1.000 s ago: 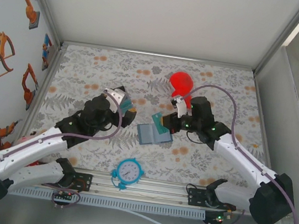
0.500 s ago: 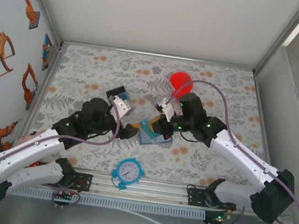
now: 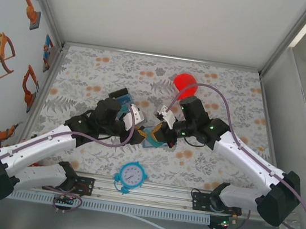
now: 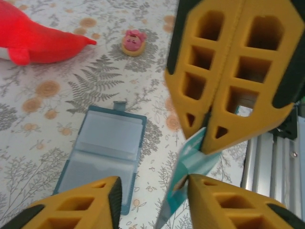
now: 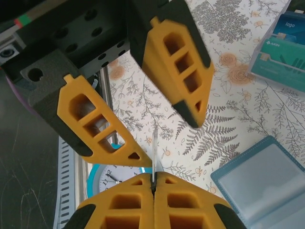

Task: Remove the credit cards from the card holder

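Teal credit card: pinched edge-on in the closed right gripper, raised off the tabletop. Left gripper: jaws apart, straddling the card, not yet clamped. Card holder: open, flat, beneath. Step: apparent handover. Next: left closes squarely, then right releases.

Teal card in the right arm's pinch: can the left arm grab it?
Probably yes: the left gripper stands open, a finger on either side of the teal card, nothing else between them.
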Robot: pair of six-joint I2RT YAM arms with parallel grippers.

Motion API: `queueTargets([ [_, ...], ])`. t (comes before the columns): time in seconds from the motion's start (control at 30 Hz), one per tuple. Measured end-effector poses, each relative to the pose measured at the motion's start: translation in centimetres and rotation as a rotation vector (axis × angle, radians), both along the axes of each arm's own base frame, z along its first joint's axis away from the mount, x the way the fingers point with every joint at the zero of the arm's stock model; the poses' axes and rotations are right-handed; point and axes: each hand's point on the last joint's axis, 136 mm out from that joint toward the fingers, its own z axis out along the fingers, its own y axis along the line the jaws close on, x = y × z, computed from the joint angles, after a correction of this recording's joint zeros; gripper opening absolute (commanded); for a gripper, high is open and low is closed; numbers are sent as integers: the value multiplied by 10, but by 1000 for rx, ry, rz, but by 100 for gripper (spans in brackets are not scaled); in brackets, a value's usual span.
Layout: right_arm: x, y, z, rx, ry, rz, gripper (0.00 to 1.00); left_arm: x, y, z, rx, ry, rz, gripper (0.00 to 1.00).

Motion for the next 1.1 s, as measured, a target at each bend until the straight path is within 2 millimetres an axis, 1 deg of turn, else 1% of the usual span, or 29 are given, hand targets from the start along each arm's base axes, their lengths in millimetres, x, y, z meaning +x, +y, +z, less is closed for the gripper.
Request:
queueTargets([
  [0.07, -1, 1, -1, -1, 4, 8, 0, -3, -3, -2, 6, 9, -22, 37],
  [0.1, -1, 1, -1, 0, 6, 12, 0, -5, -4, -3, 9, 15, -33, 33],
  [0.13, -1, 1, -1, 0, 7, 13, 0, -6, -6, -3, 10, 17, -41, 28],
  [0.23, 0, 2, -3, -5, 11, 13, 0, -11, -9, -5, 16, 30, -76, 5],
  [0.27, 0, 2, -4, -9, 9, 17, 0, -14, -9, -6, 20, 36, -86, 0],
  [0.3, 0, 2, -6, -13, 10, 20, 1, -16, -9, -7, 23, 42, -94, 0],
  [0.33, 0, 2, -7, -15, 8, 24, 5, -16, -9, -8, 26, 42, -98, 0],
  [0.47, 1, 3, -7, -16, 9, 22, 33, -17, -8, -8, 28, 41, -100, 0],
  [0.5, 1, 3, -6, -15, 7, 22, 36, -17, -8, -7, 29, 35, -96, 0],
  [0.63, 3, 3, -1, -10, -24, 3, 43, -10, -3, 0, 28, -8, -54, 0],
  [0.73, 10, 0, 11, 15, -73, -43, 48, -4, 4, 12, 5, -57, 7, 0],
  [0.8, 14, -2, 20, 45, -107, -86, 53, 1, 11, 21, -25, -88, 60, 0],
  [0.9, 20, -6, 29, 90, -142, -151, 58, 7, 21, 31, -85, -118, 151, 0],
  [1.0, 28, -8, 33, 130, -140, -222, 58, 14, 31, 38, -148, -131, 241, 0],
  [1.1, 41, -9, 31, 197, -96, -290, 58, 19, 39, 45, -222, -127, 318, 0],
])
